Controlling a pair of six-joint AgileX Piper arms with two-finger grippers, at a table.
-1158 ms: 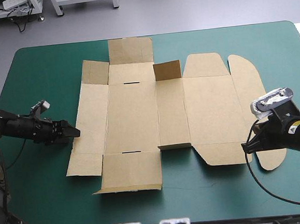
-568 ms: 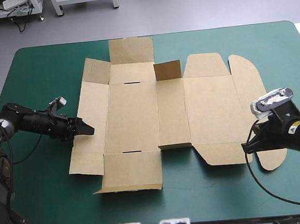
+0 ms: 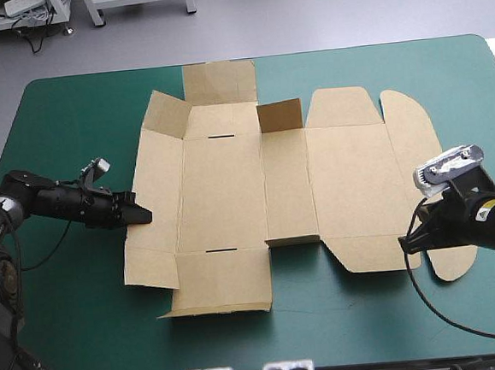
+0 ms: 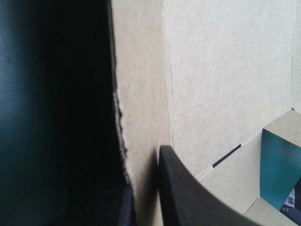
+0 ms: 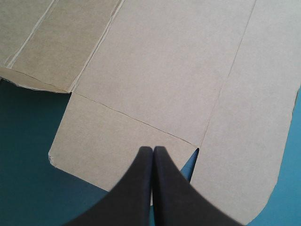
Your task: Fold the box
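Box: the box, a cut sheet of brown board, lies mostly flat mid-table on the teal-green table cover. The far-left corner flap is tilted up.
Left gripper: the left gripper, with black fin-shaped fingers, sits low at the box's left edge. In its wrist view the fingers are nearly together with the rim of the long left side panel between them, so it is pinching the board.
Right gripper: the right gripper has its fingers pressed into one point and holds nothing. Its tip is over the near-right flap, by the notch next to the rounded end tab.
Step, as judged: raising the left side panel into a wall along its crease.
Doing it well: swing the pinch up and inward in an arc about the crease. Do not shove sideways, as a loose sheet will likely slide toward the right arm.
Anchor: pressing the right tip down on its flap should hold the sheet in place.
Risk: the bite looks shallow, right at the rim, so the panel may slip out or buckle.
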